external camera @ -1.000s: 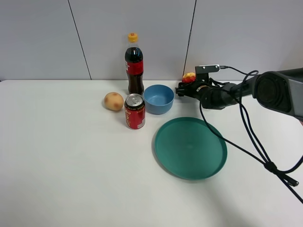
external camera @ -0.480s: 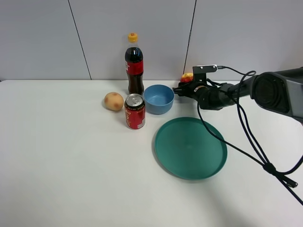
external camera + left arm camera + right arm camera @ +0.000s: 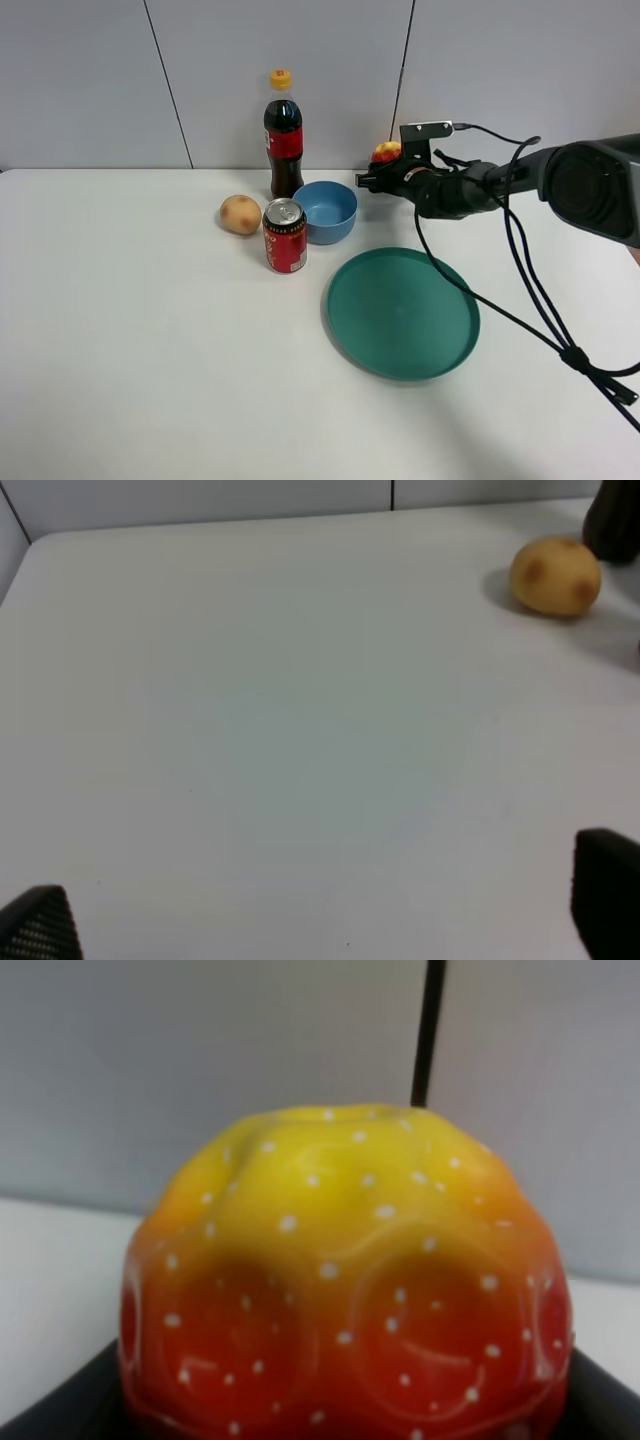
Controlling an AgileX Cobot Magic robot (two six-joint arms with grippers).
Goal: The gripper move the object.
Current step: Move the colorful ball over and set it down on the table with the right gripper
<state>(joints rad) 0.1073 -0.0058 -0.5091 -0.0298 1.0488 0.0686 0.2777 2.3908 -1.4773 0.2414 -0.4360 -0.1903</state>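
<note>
The object, a bumpy ball [image 3: 387, 151] with a yellow top and a red lower part, sits in my right gripper [image 3: 378, 170], held just above the table behind the right rim of the blue bowl [image 3: 325, 211]. In the right wrist view the ball [image 3: 340, 1270] fills the picture, with black jaws at both lower corners. Its blue and purple patches are hidden. My left gripper [image 3: 322, 910] is open and empty over bare table, and only its two black fingertips [image 3: 605, 890] show. It is out of the exterior high view.
A cola bottle [image 3: 283, 135] stands behind a red can [image 3: 285, 235]. A tan round fruit [image 3: 240, 214] lies left of the can and also shows in the left wrist view [image 3: 556, 575]. A green plate [image 3: 403, 312] lies in front of the right arm. Black cables [image 3: 540, 300] trail to the right.
My right gripper has moved left and slightly up with the ball, closer to the blue bowl. The bowl has shifted a little to the left.
</note>
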